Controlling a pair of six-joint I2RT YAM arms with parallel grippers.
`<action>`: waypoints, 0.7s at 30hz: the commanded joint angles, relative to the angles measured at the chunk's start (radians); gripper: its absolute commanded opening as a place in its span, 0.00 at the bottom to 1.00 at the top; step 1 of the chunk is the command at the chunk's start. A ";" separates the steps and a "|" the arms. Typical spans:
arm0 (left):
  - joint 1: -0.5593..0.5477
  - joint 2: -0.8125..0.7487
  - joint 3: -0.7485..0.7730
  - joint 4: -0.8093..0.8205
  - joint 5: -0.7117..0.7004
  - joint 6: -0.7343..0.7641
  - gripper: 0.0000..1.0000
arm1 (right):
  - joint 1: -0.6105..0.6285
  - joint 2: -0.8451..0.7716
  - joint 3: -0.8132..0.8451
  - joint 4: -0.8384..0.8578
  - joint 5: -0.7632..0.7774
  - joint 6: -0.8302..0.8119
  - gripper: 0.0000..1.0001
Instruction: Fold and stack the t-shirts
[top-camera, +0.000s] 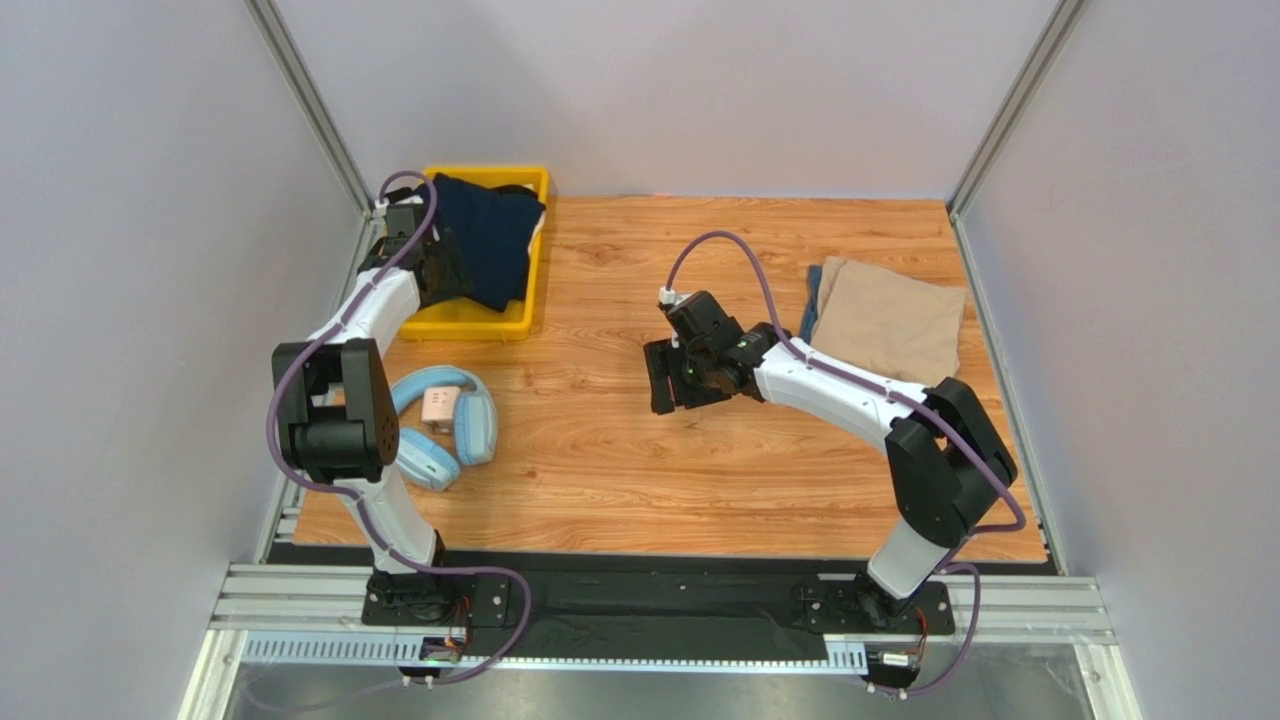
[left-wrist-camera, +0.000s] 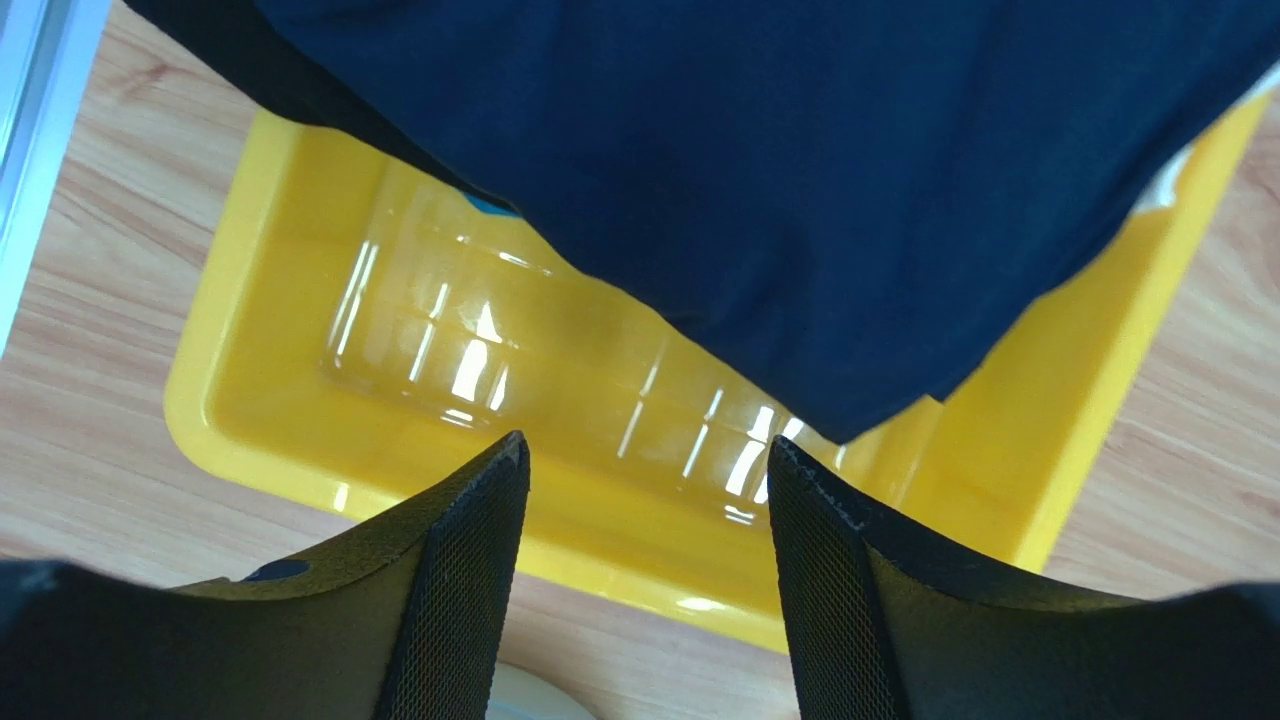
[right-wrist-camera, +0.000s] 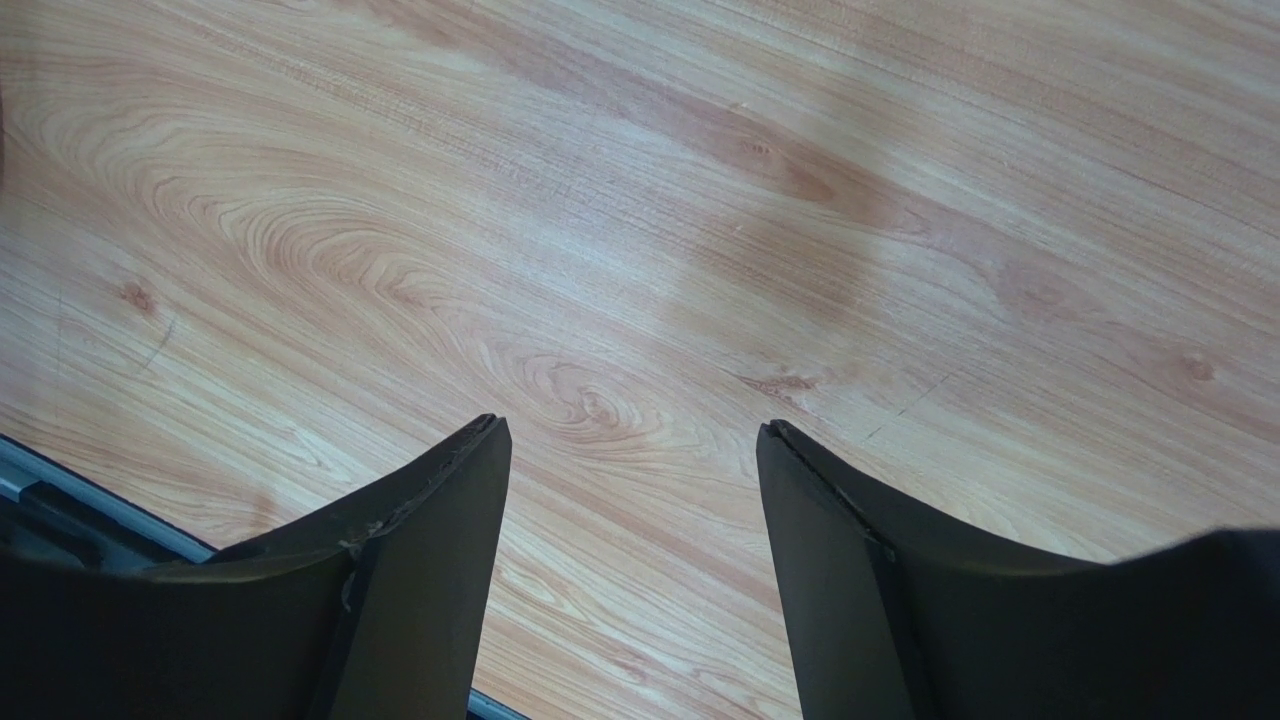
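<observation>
Over yellow bin (left-wrist-camera: 226, 428) rim, left gripper (left-wrist-camera: 646, 444) spread; right gripper (right-wrist-camera: 628, 428) (spread too) above the table (right-wrist-camera: 676, 225) middle.

Tabletop (top-camera: 631, 450) of light wood-grain laminate, knots and swirls plain in the right wrist view; pale grey walls close it in on three sides: back wall (top-camera: 661, 90), left wall (top-camera: 135, 225), right wall (top-camera: 1157, 300); all smooth and matte; a slim metal post rises slanting at each far corner, left post (top-camera: 308, 98), right post (top-camera: 1019, 98); black strip (top-camera: 661, 563) along the table's near edge; ribbed aluminium rails (top-camera: 293, 600) just beyond it, toward the camera; grey surface (top-camera: 661, 693) below the rails, floor or shelf unclear; light soft and even, faint blurred shadows on the wood.
</observation>
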 joint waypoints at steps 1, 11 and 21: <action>0.013 0.020 0.055 0.029 0.008 0.010 0.66 | -0.015 -0.042 -0.025 0.012 0.010 -0.018 0.66; 0.027 0.070 0.061 0.089 0.011 0.045 0.66 | -0.021 -0.021 -0.015 0.004 -0.018 -0.033 0.66; 0.036 0.153 0.187 0.066 -0.005 0.066 0.65 | -0.018 0.013 0.008 -0.008 -0.041 -0.051 0.66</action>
